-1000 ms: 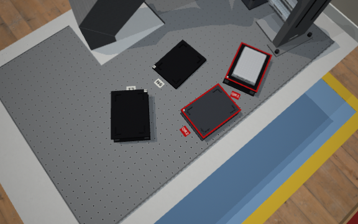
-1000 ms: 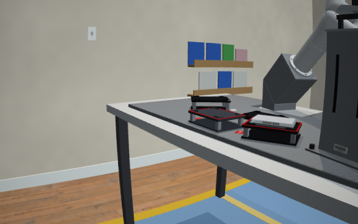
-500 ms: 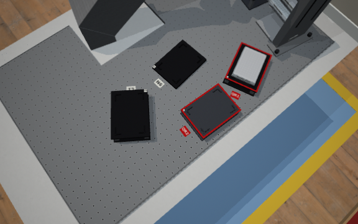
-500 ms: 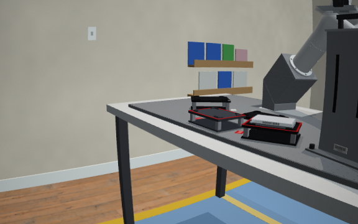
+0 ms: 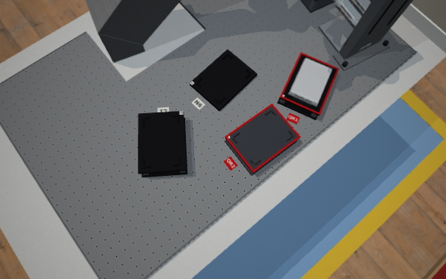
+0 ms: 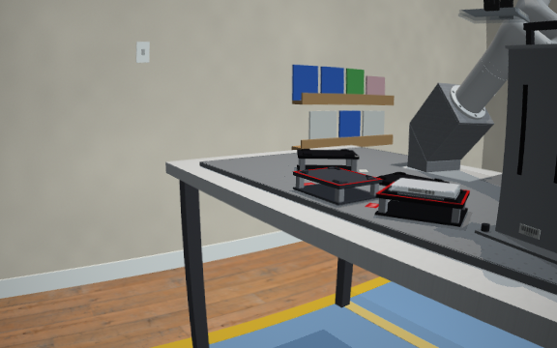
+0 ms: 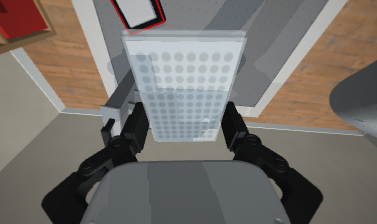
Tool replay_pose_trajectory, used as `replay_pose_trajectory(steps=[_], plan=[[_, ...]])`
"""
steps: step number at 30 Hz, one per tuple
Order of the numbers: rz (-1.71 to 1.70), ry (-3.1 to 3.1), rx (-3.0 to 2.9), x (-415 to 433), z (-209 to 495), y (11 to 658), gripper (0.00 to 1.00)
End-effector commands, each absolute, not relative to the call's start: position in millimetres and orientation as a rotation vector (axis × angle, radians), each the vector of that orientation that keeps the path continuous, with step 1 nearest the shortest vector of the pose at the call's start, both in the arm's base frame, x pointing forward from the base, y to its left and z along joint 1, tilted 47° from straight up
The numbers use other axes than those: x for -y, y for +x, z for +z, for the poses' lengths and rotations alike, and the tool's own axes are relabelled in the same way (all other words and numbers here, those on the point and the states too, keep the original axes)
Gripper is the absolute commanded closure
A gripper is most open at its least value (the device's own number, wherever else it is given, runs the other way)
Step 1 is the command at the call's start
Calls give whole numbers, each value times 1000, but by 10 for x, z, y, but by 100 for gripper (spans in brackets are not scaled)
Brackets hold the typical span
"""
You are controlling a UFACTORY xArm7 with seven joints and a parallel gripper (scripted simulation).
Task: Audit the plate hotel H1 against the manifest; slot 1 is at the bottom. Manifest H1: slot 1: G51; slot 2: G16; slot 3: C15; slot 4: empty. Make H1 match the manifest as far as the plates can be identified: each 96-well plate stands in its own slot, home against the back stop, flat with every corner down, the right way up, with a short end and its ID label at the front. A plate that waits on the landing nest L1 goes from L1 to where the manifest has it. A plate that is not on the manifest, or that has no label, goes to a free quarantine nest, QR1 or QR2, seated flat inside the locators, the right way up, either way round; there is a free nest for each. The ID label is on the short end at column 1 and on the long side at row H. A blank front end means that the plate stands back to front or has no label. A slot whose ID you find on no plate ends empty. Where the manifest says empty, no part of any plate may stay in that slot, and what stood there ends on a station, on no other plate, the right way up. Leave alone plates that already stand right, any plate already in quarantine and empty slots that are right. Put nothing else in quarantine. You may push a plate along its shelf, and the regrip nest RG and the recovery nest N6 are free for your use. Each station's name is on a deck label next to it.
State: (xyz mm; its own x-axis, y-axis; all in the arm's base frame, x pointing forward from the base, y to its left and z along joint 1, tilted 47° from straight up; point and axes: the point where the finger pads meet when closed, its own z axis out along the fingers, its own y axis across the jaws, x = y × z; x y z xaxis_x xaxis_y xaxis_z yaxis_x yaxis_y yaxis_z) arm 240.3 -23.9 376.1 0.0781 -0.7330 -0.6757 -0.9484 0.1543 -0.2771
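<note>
Translucent plastic is filling the wrist view: a 96-well plate (image 7: 186,92) is sitting clamped in the gripper (image 7: 185,131), whose black fingers are standing wide apart and pressing on the plate's two long sides near its closer end. The plate is reaching out toward twelve o'clock, up in the air over the deck edge. At eleven o'clock beyond it, a red-framed nest is peeking in. In the top view, nest QR1 (image 5: 293,67) is carrying a white plate (image 5: 311,81); QR2 (image 5: 232,135), at its seven o'clock, is bearing none. N6 (image 5: 223,79) is lying at ten o'clock from QR2.
</note>
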Motion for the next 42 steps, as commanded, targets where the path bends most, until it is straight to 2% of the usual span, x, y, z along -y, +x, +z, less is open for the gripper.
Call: replay_pose_trajectory(steps=[1, 27, 42], plan=[[370, -1623, -1699, 433, 3628, 2479, 100], [370, -1624, -1700, 1214, 2850, 2437, 100], [370, -1624, -1701, 1627, 2338, 2193, 100]])
